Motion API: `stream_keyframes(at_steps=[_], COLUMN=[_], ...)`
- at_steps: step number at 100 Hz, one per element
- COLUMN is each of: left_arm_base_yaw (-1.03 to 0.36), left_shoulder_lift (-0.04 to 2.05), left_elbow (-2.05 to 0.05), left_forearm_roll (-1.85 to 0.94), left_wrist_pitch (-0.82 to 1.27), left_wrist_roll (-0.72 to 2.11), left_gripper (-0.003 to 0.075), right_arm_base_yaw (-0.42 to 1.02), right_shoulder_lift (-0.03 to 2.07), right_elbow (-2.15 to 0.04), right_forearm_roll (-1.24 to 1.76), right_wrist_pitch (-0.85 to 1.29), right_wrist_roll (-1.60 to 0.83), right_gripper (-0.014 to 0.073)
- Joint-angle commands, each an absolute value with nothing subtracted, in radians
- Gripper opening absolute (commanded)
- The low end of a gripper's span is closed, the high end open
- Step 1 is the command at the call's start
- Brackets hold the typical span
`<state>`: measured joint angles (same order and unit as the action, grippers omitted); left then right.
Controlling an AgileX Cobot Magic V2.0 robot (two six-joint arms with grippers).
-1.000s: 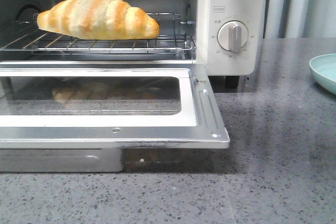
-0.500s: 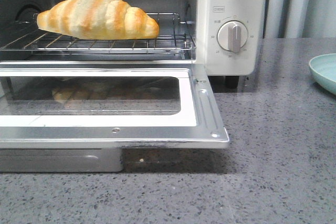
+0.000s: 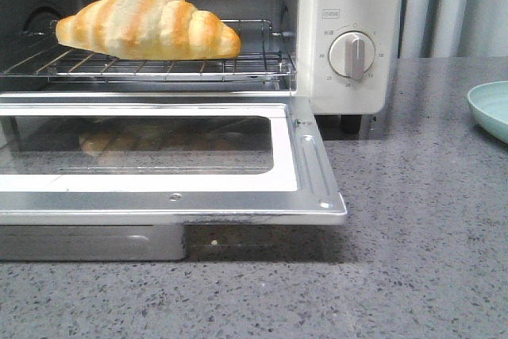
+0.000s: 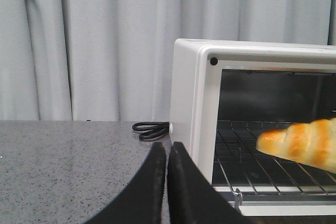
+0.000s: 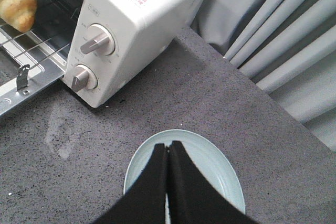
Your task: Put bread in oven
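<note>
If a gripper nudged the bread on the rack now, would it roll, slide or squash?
The bread lies flat and long on the wire rack, so it probably slides or pivots rather than rolls. Its puffy, ridged shape suggests it is light and may give under the fingers. The smooth, slightly glossy surface could slip over the wires.

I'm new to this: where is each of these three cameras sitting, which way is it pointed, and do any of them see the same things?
Front view: low over the table, facing forward at the oven, door down, bread on its rack; no robot part shows.
Left wrist view: on the left arm beside the oven, looking into it; left gripper, jaws closed.
Right wrist view: on the right arm, looking down on the plate; right gripper, jaws closed.
Shared: oven and bread show in all three; the plate in front and right wrist.
</note>
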<state>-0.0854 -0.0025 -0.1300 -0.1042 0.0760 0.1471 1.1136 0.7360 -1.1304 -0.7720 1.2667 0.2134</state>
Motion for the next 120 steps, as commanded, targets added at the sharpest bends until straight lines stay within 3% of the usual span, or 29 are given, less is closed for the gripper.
stream_keyframes(at_steps=[1, 89, 120], left_arm_base_yaw=[-0.082, -0.082, -0.082], left_shoulder_lift=[-0.032, -0.032, -0.032], left_elbow=[-0.155, -0.155, -0.155], left_forearm_roll=[-0.114, -0.114, -0.114], left_wrist_pitch=[-0.009, -0.009, -0.009], left_wrist_roll=[0.146, 0.146, 0.146], left_gripper=[-0.0021, -0.0021, -0.0021], right_arm_base_yaw=[1.114, 1.114, 1.064], right_shoulder_lift=[0.718, 0.648, 0.570], right_elbow=[-1.139, -1.083, -0.972], right_forearm_roll=[-0.851, -0.895, -0.812], right_wrist_pitch=[1.304, 1.279, 1.104], right_wrist_roll=[0.218, 0.218, 0.403], right_gripper=[-0.0069, -0.0069, -0.0069])
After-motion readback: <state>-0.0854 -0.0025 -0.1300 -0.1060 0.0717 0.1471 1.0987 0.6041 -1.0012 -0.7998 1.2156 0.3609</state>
